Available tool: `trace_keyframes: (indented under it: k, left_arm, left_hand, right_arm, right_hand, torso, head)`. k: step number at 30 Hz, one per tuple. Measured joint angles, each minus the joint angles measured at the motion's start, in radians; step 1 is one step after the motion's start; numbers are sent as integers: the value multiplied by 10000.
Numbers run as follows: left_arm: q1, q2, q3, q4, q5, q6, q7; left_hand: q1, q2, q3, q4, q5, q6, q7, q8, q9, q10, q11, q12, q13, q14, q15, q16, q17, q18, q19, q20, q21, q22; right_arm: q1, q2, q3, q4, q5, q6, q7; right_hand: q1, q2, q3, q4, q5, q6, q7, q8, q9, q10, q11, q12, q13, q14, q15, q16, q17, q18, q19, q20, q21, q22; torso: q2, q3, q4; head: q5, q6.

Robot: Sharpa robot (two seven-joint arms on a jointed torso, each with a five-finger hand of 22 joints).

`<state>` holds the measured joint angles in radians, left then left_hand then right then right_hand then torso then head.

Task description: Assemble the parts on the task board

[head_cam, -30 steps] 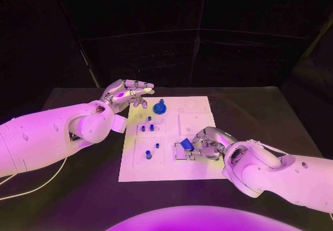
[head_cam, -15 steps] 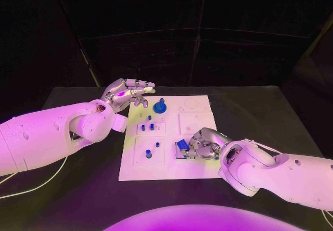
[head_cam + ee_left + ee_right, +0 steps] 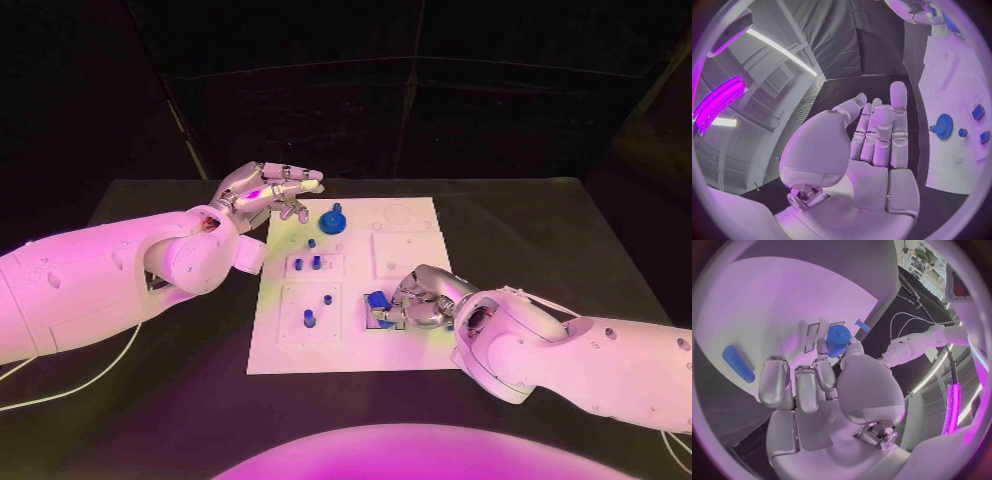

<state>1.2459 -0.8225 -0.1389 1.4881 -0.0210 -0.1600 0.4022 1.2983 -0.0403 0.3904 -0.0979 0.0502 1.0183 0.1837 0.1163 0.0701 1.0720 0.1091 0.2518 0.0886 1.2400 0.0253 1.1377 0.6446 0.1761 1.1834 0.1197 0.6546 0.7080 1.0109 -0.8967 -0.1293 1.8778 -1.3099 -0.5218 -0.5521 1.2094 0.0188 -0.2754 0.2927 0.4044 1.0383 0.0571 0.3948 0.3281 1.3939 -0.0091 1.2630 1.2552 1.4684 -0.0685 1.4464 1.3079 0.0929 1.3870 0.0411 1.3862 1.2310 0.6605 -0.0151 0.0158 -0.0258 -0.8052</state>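
The white task board [image 3: 418, 350] lies in the middle of the black table. My right hand [image 3: 415, 305] is low over the board's near right part and pinches a blue part [image 3: 378, 300] between thumb and finger; the right wrist view shows this blue part [image 3: 838, 339] as a short cylinder just above the board. My left hand [image 3: 268, 192] hovers by the board's far left corner, fingers stretched out and holding nothing. A blue gear [image 3: 333, 224] stands near it, and several blue pegs [image 3: 307, 265] stand in the left column.
A blue peg [image 3: 307, 320] stands near the board's front left. Another blue piece [image 3: 739, 363] lies flat on the board beside my right hand. Black table [image 3: 577, 230] surrounds the board. A white cable [image 3: 72, 395] trails off at the left.
My right hand has shifted a little to the left over the board with the blue part in it. The left hand has hardly moved.
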Motion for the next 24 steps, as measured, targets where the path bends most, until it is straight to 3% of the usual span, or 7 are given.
trace_keyframes:
  k: [5, 8, 11, 14, 20, 22, 24]
  left_arm:
    - [2, -4, 0, 3, 0, 8, -4]
    - [2, -6, 0, 9, 0, 17, -5]
    - [3, -6, 0, 17, 0, 31, -6]
    - [3, -8, 1, 17, 0, 45, -6]
    - [4, 9, 1, 14, 0, 93, -5]
    - [4, 17, 1, 10, 0, 114, -4]
    - [4, 22, 1, 6, 0, 134, -4]
  left_hand:
    - [0, 0, 0, 0, 0, 0, 0, 0, 0, 0, 0, 0, 0, 0, 0, 0, 0, 0, 0, 0, 0, 1]
    - [0, 0, -28, 28, 0, 0, 0, 0, 0, -36, 36, 0, 0, 0, 0, 0, -21, 0, 0, 0, 0, -14]
    - [0, 0, -28, 28, 0, 0, 0, 0, 0, -36, 36, 0, 0, 0, 0, 0, -21, 0, 0, 0, 0, -13]
    - [0, 0, -28, 28, 0, 0, 0, 0, 0, -36, 36, 0, 0, 0, 0, 0, -21, 1, 0, 0, 0, -13]
    - [-46, -45, -68, 68, 0, -36, 36, 0, -6, -36, 36, 0, 0, 0, 0, 0, -37, 0, 0, 0, -39, -24]
    - [-46, -45, -68, 68, 0, -36, 36, 0, -9, -36, 36, 0, 0, 0, 0, 0, -37, 0, 0, 0, -39, -24]
    - [-45, -46, -68, 68, 0, -36, 36, 0, -9, -36, 36, 0, 0, 0, 0, 0, -37, 0, 0, 0, -39, -24]
  right_arm:
    - [0, 20, 1, -70, 4, 18, -26]
    - [0, 21, 1, -96, 3, 18, -55]
    - [0, 25, 1, -102, -11, 12, -79]
    - [1, 29, 1, -102, -25, 2, -83]
    - [1, 6, 1, -25, -66, 8, -68]
    - [1, -21, 1, 28, -89, 15, -57]
    - [2, -54, 1, 91, -130, 23, -50]
  right_hand:
    - [-570, -108, -130, -26, -1728, -15, 16, 0, 117, -1, 0, -6, 10, -34, -34, 0, 0, -1, 0, 0, 0, -18]
    - [-1202, -633, 217, 48, -2812, -148, 148, -174, 163, -31, 30, -225, -91, -34, -34, 0, -1, -1, -43, -29, -82, -199]
    - [-1681, -1112, 651, 36, -3316, -323, 213, -308, 176, -112, 111, -329, -173, -34, -33, 0, -1, -1, -91, 19, -127, -292]
    - [-1944, -1375, 839, 40, -3447, -357, 248, -386, 176, -148, 146, -406, -211, -34, -34, 0, -1, -1, -127, 55, -127, -332]
    - [-2030, -1461, 981, 37, -3447, -438, 269, -425, 154, -148, 147, -354, -99, 4, 5, 0, -2, -1, -126, 55, -164, -286]
    - [-1901, -1332, 1145, 13, -3384, -438, 270, -425, 154, -148, 146, -237, 3, 4, 5, 0, -2, -1, -126, 55, -164, -233]
    - [-1467, -908, 1339, -49, -3089, -394, 226, -425, 154, -124, 122, -163, 92, 4, 5, 41, -2, 0, -126, 55, -164, -191]
  torso:
    - [-3, 1, -4]
    - [-3, 1, -9]
    - [-3, 1, -11]
    - [-4, 5, -10]
    - [-7, 12, -11]
    - [-12, 12, -11]
    - [-14, 13, -17]
  head:
    - [20, -2]
    - [22, 1]
    - [14, 1]
    - [4, -1]
    - [22, -2]
    - [33, 11]
    - [35, 18]
